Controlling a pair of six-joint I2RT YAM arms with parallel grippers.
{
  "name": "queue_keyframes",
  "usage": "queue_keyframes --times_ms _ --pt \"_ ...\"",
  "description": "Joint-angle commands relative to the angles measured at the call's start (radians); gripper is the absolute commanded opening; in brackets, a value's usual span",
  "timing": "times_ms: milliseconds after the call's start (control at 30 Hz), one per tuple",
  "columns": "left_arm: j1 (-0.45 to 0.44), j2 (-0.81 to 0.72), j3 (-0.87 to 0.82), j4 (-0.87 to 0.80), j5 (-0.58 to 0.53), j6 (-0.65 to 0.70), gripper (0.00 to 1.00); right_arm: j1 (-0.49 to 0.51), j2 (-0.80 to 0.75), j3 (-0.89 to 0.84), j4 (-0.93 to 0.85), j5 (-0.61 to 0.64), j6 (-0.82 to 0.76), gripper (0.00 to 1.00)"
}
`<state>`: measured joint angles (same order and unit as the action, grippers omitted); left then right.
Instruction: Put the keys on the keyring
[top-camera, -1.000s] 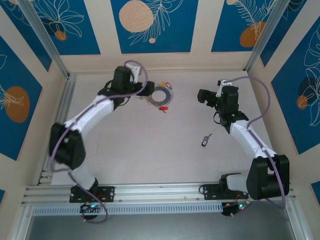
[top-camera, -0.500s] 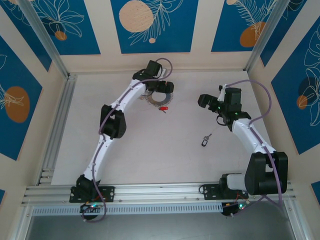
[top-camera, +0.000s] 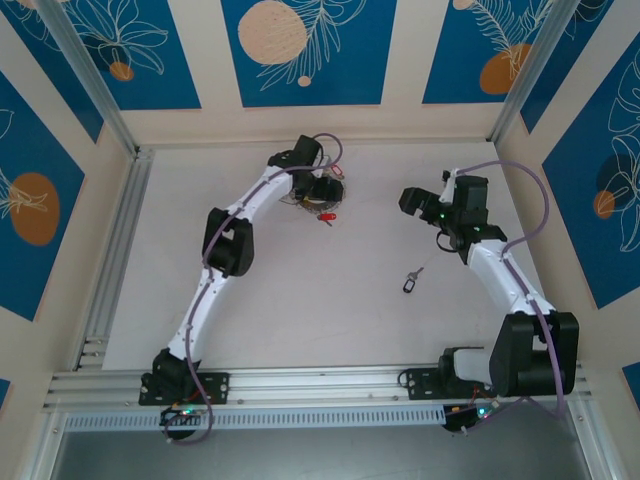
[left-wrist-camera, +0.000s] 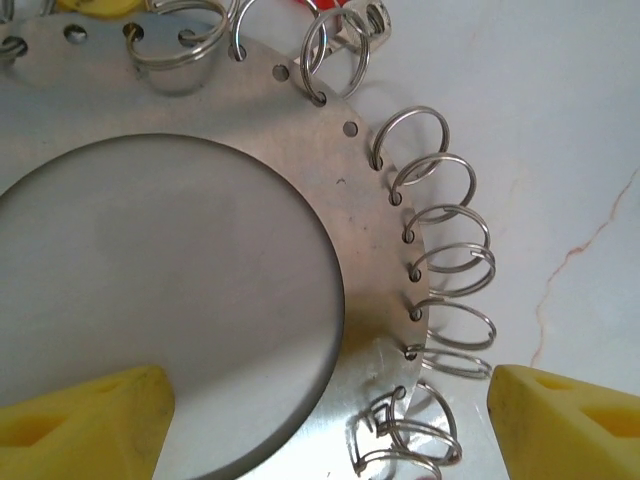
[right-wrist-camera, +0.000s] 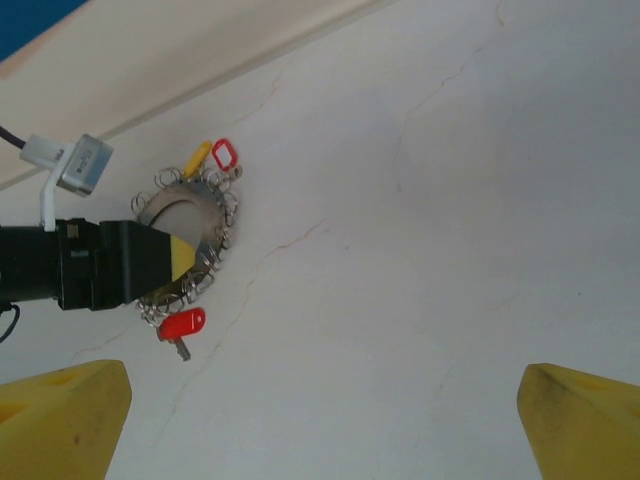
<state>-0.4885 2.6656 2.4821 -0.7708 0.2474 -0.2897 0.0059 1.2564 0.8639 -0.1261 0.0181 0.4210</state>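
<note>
jaws: left gripper (left-wrist-camera: 325, 420) wide, holding nothing, straddling the keyring (left-wrist-camera: 380, 285) rim, likely to steady it | right gripper (right-wrist-camera: 320, 420) wide, empty, waiting | keyring far centre of table (top-camera: 300, 310) | loose key (top-camera: 412, 280) near-right, well apart

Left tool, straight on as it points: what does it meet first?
The keyring, lying directly ahead between the fingers of the left tool; probably its flat rim, though depth is unclear.

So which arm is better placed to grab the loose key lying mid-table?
Right, probably. The right hand hovers open, nearer the loose key; the left hand is down over the keyring.
</note>
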Motion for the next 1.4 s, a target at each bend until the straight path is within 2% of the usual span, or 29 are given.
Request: queue_keyframes --times_ms 0,200,300,500,700,867,967,1133,1233,1367 --pt "0.005 -0.039 -0.119 -0.019 0.016 -0.014 0.83 -0.007 -0.044 0.010 -0.022 -0.015 0.018 0.99" --pt "0.002 -0.104 -0.235 -0.014 0.013 0.011 0.82 -0.010 -0.046 0.015 -0.032 -0.028 0.022 0.99" --pt "0.001 -0.188 -0.378 0.047 0.019 0.001 0.82 -0.010 -0.052 0.007 -0.032 -0.047 0.031 0.99" --pt "-0.012 -0.433 -0.779 0.191 0.004 -0.019 0.82 0.006 -0.078 -0.020 -0.059 -0.090 0.032 1.00" --pt "-0.077 -0.717 -1.242 0.317 -0.001 -0.085 0.82 0.064 -0.122 -0.064 -0.109 -0.108 0.020 1.00" --pt "-0.183 -0.895 -1.529 0.445 0.134 -0.217 0.80 0.125 -0.155 -0.108 -0.138 -0.107 0.024 1.00" --pt "-0.215 -1.015 -1.574 0.411 0.126 -0.228 0.80 0.180 -0.157 -0.125 -0.144 -0.102 0.018 0.98" --pt "-0.198 -1.205 -1.541 0.245 0.035 -0.157 0.81 0.311 -0.107 -0.128 -0.136 -0.127 -0.023 0.94" --pt "-0.141 -1.271 -1.551 0.225 0.035 -0.140 0.81 0.400 -0.064 -0.150 -0.077 -0.175 -0.045 0.87" --pt "-0.016 -1.337 -1.618 0.301 0.098 -0.158 0.78 0.514 0.057 -0.111 -0.057 -0.154 -0.083 0.73"
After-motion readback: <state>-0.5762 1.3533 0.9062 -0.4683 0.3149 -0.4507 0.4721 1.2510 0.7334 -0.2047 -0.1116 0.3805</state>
